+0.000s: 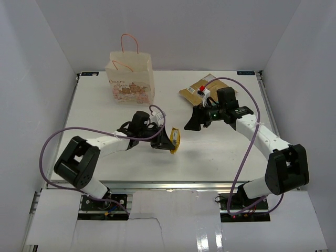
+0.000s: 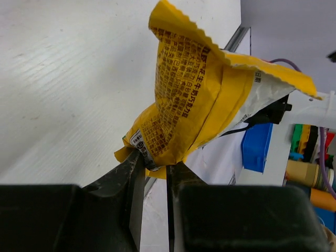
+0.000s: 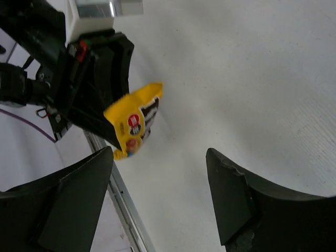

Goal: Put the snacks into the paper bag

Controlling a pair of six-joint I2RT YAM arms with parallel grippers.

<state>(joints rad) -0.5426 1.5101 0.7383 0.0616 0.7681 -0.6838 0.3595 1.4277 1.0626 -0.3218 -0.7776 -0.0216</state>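
Top view: left gripper mid-table, clamped on the yellow M&M's packet, which looks lifted clear of the white table. Cream paper gift bag with orange cord handles stands upright at the far edge, well apart from the packet. Large tan crinkly pouch lies flat at the far side, just behind the right gripper, which points at the packet, near but not touching.

Left wrist view: jaws pinch only one bottom corner of the packet. The rest is crumpled and sticks out free.

Right wrist view: fingers spread wide with nothing between them. The packet shows beyond the gap, held by the other arm.

Risks:
- The corner pinch is thin, so the packet could slip or swing on the way to the bag.
- The bag is light and unsupported, so a packet edge or finger catching the rim or handles could tip it.
- The arms are close together, so a clash is possible.
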